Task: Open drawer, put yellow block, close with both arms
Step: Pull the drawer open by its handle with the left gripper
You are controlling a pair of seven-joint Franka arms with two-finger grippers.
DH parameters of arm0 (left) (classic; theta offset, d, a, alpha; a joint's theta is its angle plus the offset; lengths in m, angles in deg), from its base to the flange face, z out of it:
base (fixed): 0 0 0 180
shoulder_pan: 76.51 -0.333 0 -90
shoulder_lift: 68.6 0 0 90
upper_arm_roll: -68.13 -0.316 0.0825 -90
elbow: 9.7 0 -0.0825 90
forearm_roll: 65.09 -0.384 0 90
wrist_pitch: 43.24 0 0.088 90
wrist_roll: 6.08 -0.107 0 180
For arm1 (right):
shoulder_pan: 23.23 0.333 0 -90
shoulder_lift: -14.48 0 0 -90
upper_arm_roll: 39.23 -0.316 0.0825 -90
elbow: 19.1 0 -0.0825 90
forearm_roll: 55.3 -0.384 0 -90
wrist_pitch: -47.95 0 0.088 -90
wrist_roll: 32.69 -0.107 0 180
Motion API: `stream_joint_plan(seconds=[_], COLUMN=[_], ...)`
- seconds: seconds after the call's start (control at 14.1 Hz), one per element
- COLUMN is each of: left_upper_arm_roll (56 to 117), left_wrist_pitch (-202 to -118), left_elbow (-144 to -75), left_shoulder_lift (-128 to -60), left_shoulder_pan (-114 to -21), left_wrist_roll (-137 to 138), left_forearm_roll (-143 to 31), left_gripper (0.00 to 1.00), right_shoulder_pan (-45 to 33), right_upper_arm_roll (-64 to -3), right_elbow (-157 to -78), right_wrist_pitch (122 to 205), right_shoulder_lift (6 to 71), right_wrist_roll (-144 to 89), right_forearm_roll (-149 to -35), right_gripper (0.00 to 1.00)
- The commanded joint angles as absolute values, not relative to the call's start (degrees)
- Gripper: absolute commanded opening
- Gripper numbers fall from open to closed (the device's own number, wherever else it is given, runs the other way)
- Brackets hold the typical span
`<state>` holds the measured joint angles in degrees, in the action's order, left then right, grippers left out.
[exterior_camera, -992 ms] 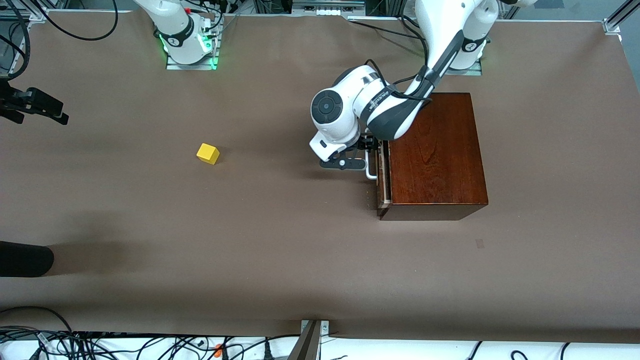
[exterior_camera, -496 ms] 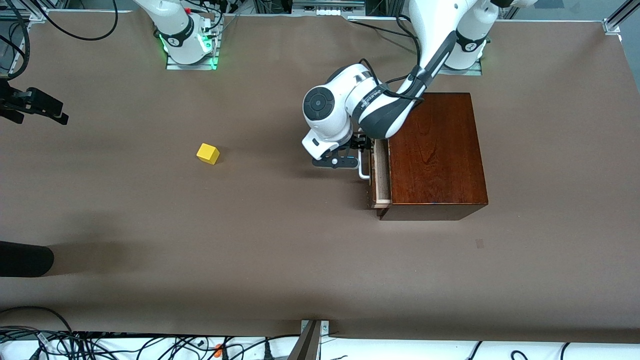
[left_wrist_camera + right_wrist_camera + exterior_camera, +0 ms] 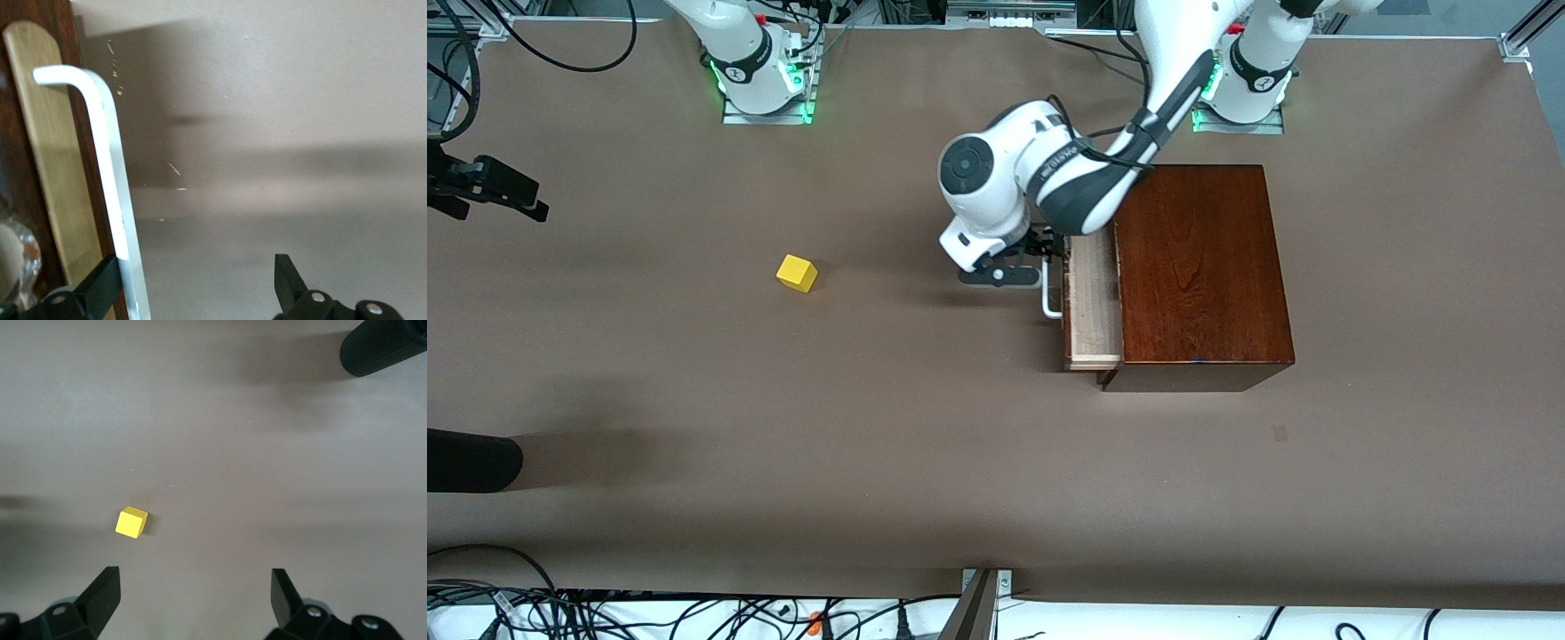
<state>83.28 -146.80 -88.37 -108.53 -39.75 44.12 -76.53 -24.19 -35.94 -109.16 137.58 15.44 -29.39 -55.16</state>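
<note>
a table (image 3: 694, 462) covered in brown sheeting is being used as the work surface. a yellow block (image 3: 797, 273) is lying on it toward the right arm's end. a dark wooden box (image 3: 1200, 276) is sitting toward the left arm's end, well apart from the block.

Left hand (image 3: 1040, 267) is spread wide, one finger (image 3: 100, 290) hooked on the handle (image 3: 110, 180); drawer (image 3: 1092, 302) blocks that side. Bare table (image 3: 925, 427) surrounds the block (image 3: 797, 273).
</note>
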Motion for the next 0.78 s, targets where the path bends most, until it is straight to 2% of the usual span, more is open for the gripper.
stream_joint_plan(seconds=[0.0,0.71], left_upper_arm_roll=[83.8,83.8], left_wrist_pitch=[-146.7,-146.9], left_elbow=[-84.1,-79.6], left_shoulder_lift=[-111.0,-114.7], left_shoulder_pan=[-38.1,-35.1], left_wrist_roll=[46.0,48.4], left_forearm_roll=[-76.7,-76.7], left_gripper=[1.00,1.00], right_shoulder_pan=[-24.6,-24.6], right_upper_arm_roll=[-36.2,-36.2], right_elbow=[-107.8,-107.8], right_wrist_pitch=[136.6,136.6], right_shoulder_lift=[15.7,15.7], right_wrist_roll=[-29.3,-29.3], right_forearm_roll=[-54.9,-54.9], right_gripper=[1.00,1.00])
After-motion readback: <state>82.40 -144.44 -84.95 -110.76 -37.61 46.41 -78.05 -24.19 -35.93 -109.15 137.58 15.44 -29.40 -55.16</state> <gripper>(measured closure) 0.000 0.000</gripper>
